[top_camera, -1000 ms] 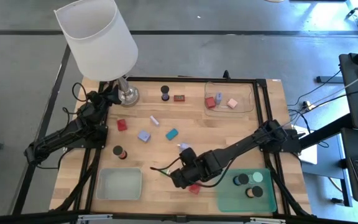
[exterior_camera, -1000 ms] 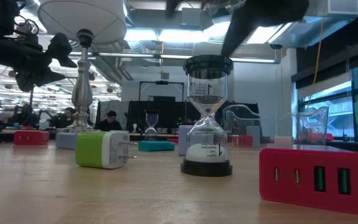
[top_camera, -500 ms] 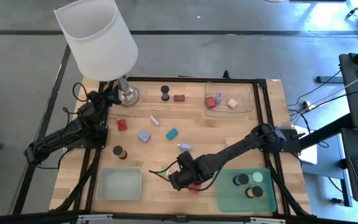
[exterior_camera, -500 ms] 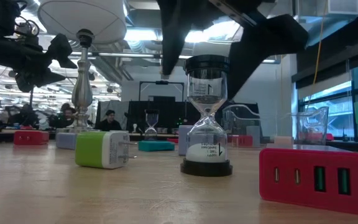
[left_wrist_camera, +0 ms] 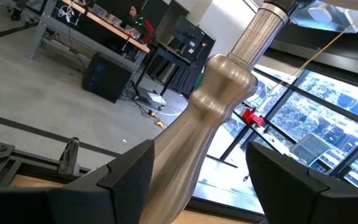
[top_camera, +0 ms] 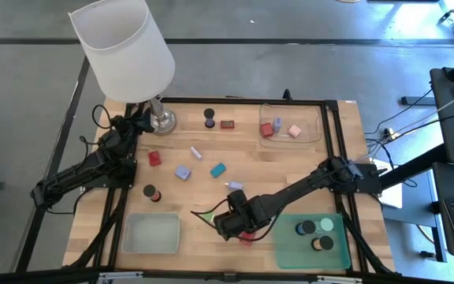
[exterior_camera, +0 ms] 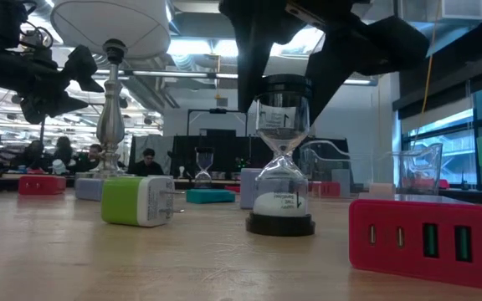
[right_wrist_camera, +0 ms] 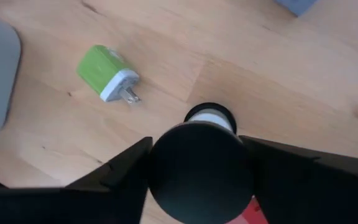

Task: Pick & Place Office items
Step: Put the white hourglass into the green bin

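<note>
My right gripper (top_camera: 228, 225) is near the table's near edge and shut on a small hourglass (exterior_camera: 281, 159) with black caps and white sand. A green plug-in charger (exterior_camera: 136, 201) lies on its side to one side of the hourglass. A red charger block (exterior_camera: 423, 241) stands on the other side. Farther across the table lie a red block (top_camera: 155, 158), a lilac block (top_camera: 182, 171), a teal block (top_camera: 217, 170) and a dark cylinder (top_camera: 153, 192). My left gripper (top_camera: 144, 118) waits, open, at the lamp's stem (left_wrist_camera: 219, 106). My right gripper pinches the hourglass's black top cap (right_wrist_camera: 201, 163) between its two fingers. One finger (right_wrist_camera: 120, 171) is on each side of the cap. The fingers come from above, pointing down. The hourglass stands upright with its base (exterior_camera: 280, 224) on the table.
A clear tray (top_camera: 312, 130) at the far right holds a red and a pink block. A grey tray (top_camera: 152, 234) sits at the near left. A green tray (top_camera: 290, 252) with dark cylinders is at the near right. Another hourglass (top_camera: 209, 117) stands near the lamp base (top_camera: 162, 121).
My right gripper has come down, so that its fingers now flank the hourglass's top cap. The hourglass has shifted slightly sideways on the table.
</note>
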